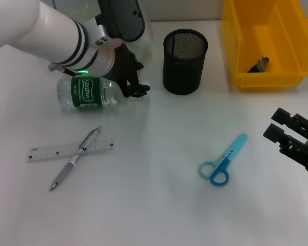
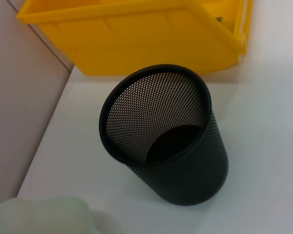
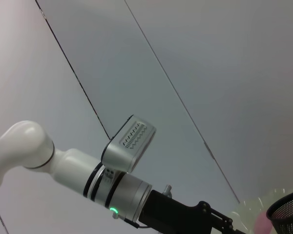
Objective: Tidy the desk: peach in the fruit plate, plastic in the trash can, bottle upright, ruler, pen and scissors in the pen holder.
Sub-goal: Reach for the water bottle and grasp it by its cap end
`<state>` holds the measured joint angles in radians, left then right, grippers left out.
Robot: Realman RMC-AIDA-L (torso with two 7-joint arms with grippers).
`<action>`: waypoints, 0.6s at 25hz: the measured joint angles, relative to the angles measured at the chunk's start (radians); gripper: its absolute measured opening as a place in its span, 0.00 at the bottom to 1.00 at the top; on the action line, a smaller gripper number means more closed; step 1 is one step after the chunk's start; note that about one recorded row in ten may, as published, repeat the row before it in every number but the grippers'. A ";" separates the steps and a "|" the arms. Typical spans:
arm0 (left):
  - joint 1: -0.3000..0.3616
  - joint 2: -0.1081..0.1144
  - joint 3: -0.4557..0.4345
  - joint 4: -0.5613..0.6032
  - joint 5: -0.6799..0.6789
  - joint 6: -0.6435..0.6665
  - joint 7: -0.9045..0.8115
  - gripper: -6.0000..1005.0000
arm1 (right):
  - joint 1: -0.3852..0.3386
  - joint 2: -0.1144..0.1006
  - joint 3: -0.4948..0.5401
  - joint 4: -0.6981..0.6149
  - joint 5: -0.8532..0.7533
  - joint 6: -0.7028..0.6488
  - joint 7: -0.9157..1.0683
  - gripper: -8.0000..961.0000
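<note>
Over by the mesh pen holder [image 1: 185, 61], left tool [image 1: 135, 84] is at the neck of the lying bottle [image 1: 87, 92], can't tell its grip, while right tool [image 1: 290, 134] sits open near the scissors [image 1: 223, 161].

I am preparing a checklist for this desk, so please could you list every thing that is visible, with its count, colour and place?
Bottle: one, clear with green label, lying on its side, far left of the desk.
Pen holder: one, black mesh, upright, far centre, nothing visible inside.
Bin: one, yellow, far right, with a small dark item inside that I cannot identify.
Ruler: one, clear, near left.
Pen: one, silver-grey, lying across the ruler.
Scissors: one pair, blue handles, right of centre.
Desk: one, white.
Left gripper: black, at the bottle's cap end.
Right gripper: black, at the right edge, holding nothing.
</note>
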<state>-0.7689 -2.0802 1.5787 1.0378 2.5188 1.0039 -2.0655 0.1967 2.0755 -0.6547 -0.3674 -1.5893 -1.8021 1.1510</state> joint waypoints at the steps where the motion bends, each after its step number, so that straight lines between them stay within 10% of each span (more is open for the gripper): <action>1: -0.008 0.000 0.001 -0.007 0.002 -0.001 0.000 0.39 | 0.000 0.000 0.000 0.004 0.000 0.000 -0.005 0.72; 15: -0.056 0.000 0.084 -0.067 0.039 -0.012 -0.013 0.69 | 0.004 0.000 -0.008 0.020 0.000 0.011 -0.014 0.72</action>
<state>-0.8246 -2.0800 1.6623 0.9709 2.5579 0.9915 -2.0785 0.2009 2.0757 -0.6624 -0.3478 -1.5893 -1.7913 1.1372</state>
